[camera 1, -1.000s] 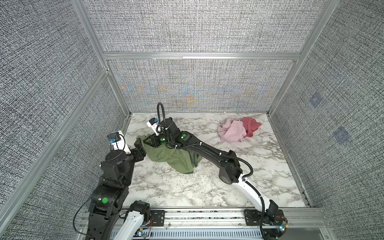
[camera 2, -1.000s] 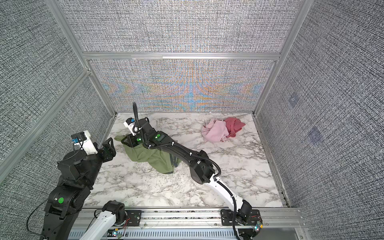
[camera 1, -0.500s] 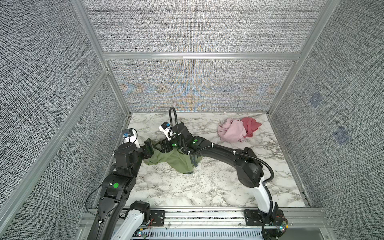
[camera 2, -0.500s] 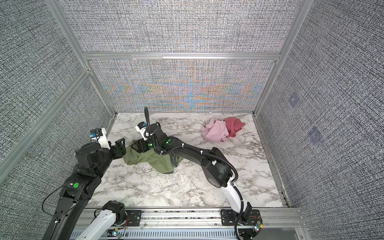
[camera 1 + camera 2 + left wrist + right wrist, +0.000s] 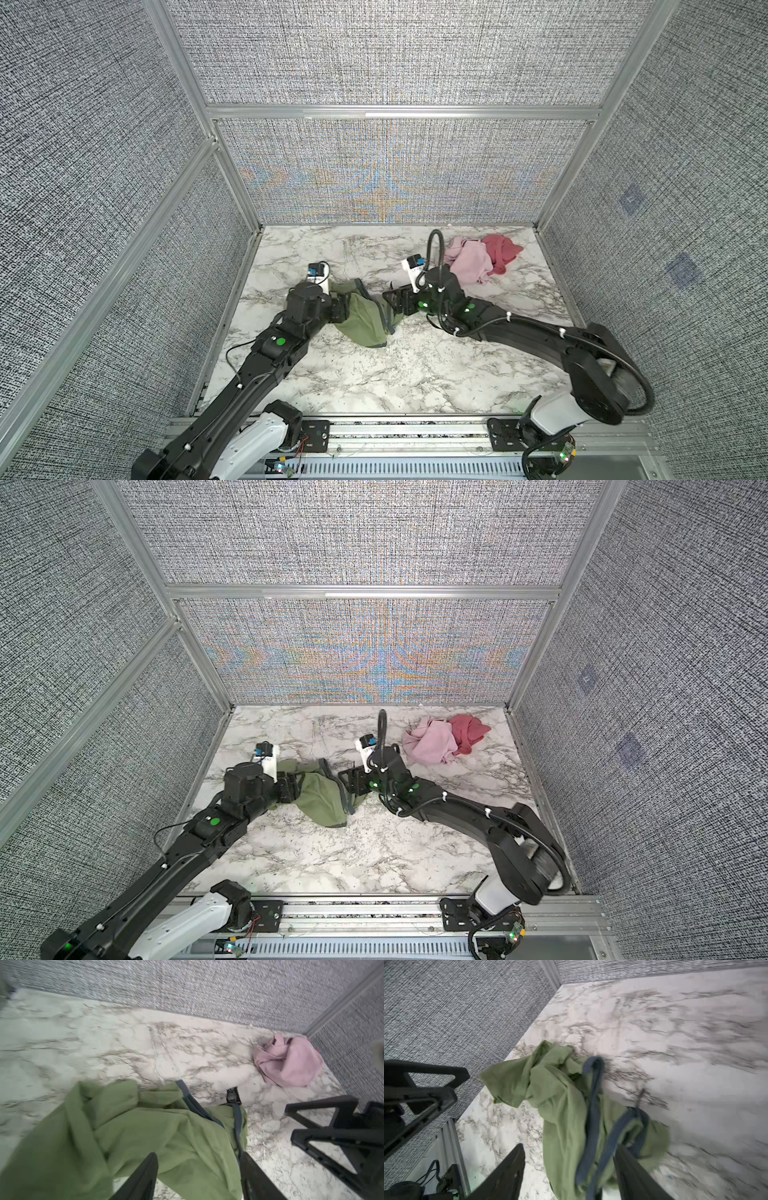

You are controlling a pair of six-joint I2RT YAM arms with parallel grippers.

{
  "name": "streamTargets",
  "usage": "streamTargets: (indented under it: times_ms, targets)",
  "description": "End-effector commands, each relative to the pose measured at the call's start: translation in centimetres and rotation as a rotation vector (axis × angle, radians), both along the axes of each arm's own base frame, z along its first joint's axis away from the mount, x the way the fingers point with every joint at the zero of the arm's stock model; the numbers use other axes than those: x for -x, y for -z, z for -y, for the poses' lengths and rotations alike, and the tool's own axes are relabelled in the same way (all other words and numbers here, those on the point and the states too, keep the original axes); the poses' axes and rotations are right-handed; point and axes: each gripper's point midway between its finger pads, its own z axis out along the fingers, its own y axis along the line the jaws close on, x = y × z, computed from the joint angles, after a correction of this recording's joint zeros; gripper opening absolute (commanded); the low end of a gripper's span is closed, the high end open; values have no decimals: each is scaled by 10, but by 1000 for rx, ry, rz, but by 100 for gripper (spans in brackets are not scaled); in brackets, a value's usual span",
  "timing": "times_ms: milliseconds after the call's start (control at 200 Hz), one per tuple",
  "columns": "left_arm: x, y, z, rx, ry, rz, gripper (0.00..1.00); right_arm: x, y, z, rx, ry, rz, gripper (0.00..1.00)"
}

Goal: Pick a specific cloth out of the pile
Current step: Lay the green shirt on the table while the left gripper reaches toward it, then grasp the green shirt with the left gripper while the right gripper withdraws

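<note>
The olive-green cloth (image 5: 365, 322) (image 5: 322, 802) with blue-grey straps lies crumpled on the marble floor, left of centre, apart from the pile. My left gripper (image 5: 343, 309) (image 5: 293, 787) is at its left edge, open; in the left wrist view green fabric (image 5: 135, 1130) lies loose between the jaws of this gripper (image 5: 197, 1155). My right gripper (image 5: 392, 301) (image 5: 349, 781) is open at the cloth's right edge. Seen from the right wrist, the cloth (image 5: 564, 1109) and a strap sit between the wide jaws of that gripper (image 5: 569, 1147).
The pile at the back right holds a pale pink cloth (image 5: 473, 264) (image 5: 432, 744) (image 5: 288, 1064) and a dark rose-red cloth (image 5: 503, 253) (image 5: 467, 731). Grey fabric walls with metal posts close in the marble floor (image 5: 415, 374). A rail runs along the front edge.
My left arm has swung in from the left wall to the cloth's edge. My right gripper has opened, slid right along the cloth, and the cloth has bunched a little rightward.
</note>
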Motion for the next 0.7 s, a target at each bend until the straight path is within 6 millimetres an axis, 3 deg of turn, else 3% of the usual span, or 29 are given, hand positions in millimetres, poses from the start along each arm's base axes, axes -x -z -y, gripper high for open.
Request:
streamTargets:
  times_ms: [0,160,355,475,691]
  targets:
    - [-8,-1,36,5,43,42,65,1,4,32,14,89,9,70]
    - [-12,40,94,-37,126,-28,62,7,14,77,51,188,-2,70]
    - [-25,76,149,-124,218,-120,59,15,16,107,70,242,2,70]
    - [-35,100,161,-165,216,-164,57,22,18,122,66,272,4,70]
    - [-48,133,154,-278,116,-259,56,26,18,137,67,304,9,70]
